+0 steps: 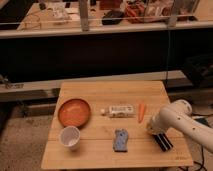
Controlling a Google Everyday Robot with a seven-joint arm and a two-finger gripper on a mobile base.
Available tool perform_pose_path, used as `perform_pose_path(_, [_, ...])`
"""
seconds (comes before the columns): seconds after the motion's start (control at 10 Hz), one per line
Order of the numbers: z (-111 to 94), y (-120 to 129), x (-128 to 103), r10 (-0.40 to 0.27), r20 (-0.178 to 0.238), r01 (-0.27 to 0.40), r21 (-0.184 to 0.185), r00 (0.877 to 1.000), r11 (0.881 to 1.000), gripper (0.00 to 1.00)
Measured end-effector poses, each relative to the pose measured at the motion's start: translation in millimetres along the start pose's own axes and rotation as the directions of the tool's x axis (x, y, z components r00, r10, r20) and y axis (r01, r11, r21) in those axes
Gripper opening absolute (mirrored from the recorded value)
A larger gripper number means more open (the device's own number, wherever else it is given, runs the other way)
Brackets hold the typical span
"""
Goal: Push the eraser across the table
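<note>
table (90, 150) bare along front edge | eraser (120, 140) mid-front | tool (163, 142) near right edge, shut

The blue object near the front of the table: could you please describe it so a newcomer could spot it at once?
On the light wooden table, look along the front half, right of the white cup and left of the gripper at the right edge. The blue object lies flat below the white tube. It is the only blue item there.

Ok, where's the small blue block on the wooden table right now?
In the camera view, the small blue block lies near the light wooden table's front edge, between the white cup and the gripper at right.
</note>
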Motion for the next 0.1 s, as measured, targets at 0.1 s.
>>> perform_pose_path(0.1, [0.0,0.0,0.0,0.000,0.000,0.000,0.000,1.000,1.000,0.00])
